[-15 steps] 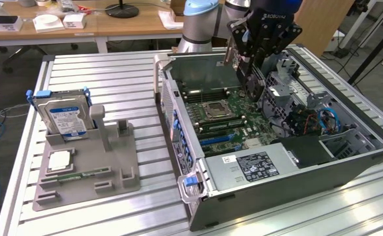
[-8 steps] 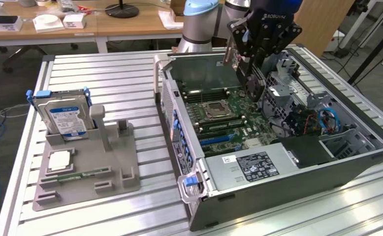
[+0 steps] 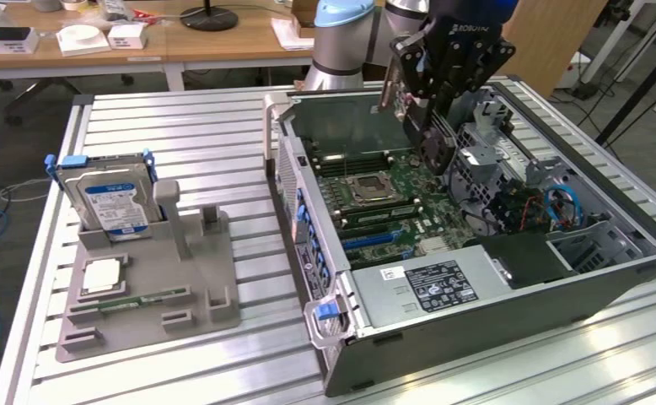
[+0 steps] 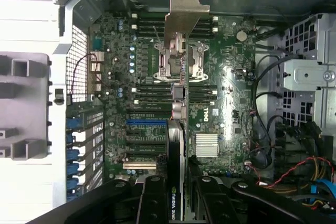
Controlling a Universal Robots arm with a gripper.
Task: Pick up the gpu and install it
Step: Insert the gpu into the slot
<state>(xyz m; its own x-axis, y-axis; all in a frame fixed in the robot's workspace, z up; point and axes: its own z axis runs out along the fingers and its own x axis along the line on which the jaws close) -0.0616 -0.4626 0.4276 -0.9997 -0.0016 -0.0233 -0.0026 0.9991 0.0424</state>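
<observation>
The gpu (image 3: 432,142) is a thin black card with a silver end bracket (image 3: 392,86). It hangs on edge over the motherboard (image 3: 379,198) inside the open computer case (image 3: 497,291). My gripper (image 3: 435,101) is shut on its upper edge. In the wrist view the gpu (image 4: 176,145) appears edge-on, running across the board's middle, with its bracket (image 4: 187,10) over the processor socket. My gripper (image 4: 178,190) clamps the card between black fingers (image 4: 152,203). The blue expansion slot (image 4: 146,122) lies beside the card; whether the card touches the board I cannot tell.
A grey fixture (image 3: 193,278) at the exterior view's left holds a hard drive with a blue label (image 3: 109,198), a processor chip (image 3: 101,275) and a green memory stick (image 3: 139,299). Drive cages and coloured cables (image 3: 553,207) crowd the case's far side. Desks stand behind the table.
</observation>
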